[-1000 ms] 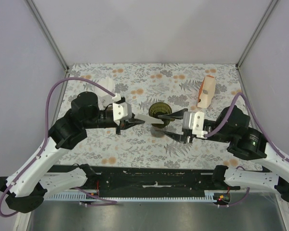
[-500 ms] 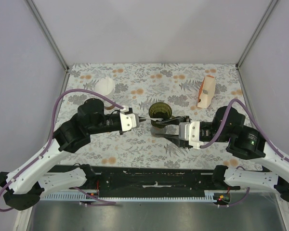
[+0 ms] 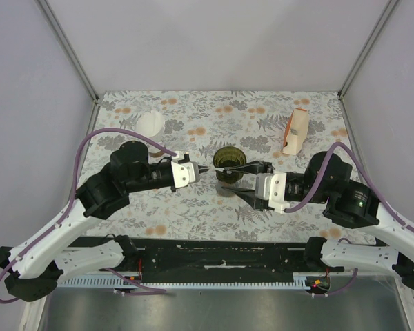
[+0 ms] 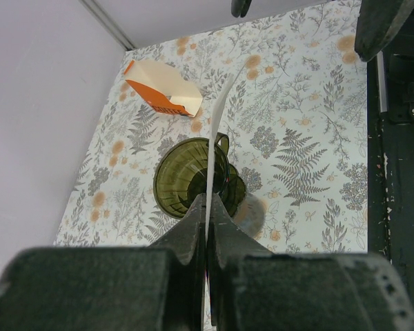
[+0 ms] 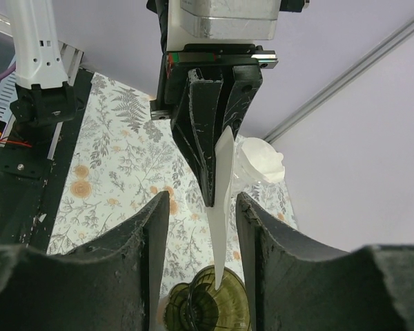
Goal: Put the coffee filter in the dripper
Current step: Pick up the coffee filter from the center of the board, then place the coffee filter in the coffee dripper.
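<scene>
The left claw (image 3: pixel 201 170) is clamped tight on one end of the paper filter (image 4: pixel 218 127). The filter is pressed flat and stands on edge. Its long axis runs from that claw across towards the right arm, above the green dripper (image 3: pixel 229 159), with the free tip dipping towards the dripper's mouth. The right claw (image 3: pixel 229 179) is about half open with a finger on each side of the free end, gripping nothing. I'd call this the lining-up step. Next, the flat paper likely needs spreading into a cone and lowering point-first into the dripper.
</scene>
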`<state>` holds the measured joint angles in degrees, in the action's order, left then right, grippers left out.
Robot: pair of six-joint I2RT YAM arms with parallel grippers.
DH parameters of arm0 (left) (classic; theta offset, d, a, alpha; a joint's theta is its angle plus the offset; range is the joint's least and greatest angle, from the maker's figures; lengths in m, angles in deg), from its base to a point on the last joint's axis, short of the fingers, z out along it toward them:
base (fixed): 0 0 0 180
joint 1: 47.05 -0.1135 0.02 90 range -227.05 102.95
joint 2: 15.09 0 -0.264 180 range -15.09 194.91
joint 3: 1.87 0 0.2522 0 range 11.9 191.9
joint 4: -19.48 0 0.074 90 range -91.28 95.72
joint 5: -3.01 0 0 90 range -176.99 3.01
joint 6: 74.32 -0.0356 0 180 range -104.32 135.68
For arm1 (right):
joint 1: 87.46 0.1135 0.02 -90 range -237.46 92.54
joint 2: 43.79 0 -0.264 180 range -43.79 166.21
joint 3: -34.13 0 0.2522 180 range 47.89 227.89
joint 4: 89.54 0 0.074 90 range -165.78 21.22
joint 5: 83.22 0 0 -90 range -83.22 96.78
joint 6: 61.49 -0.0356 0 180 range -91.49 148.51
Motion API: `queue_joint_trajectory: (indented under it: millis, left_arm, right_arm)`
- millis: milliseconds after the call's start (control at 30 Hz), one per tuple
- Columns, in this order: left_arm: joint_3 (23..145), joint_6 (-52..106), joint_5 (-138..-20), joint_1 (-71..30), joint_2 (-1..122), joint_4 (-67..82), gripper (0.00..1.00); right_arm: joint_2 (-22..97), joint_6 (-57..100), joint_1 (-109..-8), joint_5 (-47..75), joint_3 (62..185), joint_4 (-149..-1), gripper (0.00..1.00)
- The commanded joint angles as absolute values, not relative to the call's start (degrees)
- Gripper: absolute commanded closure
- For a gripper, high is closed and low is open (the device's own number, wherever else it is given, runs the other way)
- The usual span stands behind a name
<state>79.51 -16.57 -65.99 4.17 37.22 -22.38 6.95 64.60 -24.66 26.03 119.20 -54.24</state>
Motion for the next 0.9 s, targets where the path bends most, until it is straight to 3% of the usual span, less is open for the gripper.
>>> queue_joint_trajectory:
  millis: [0, 867]
  left_arm:
    - [79.84, -17.46, -66.33, 4.46, 36.41, -19.51, 0.98]
    - [79.40, -17.54, -66.86, 4.46, 35.79, -19.42, 0.98]
  right_arm:
    - [7.28, 65.07, -24.71, 25.77, 120.75, -57.32, 0.51]
    - [10.44, 66.74, -24.71, 24.10, 120.40, -56.71, 0.66]
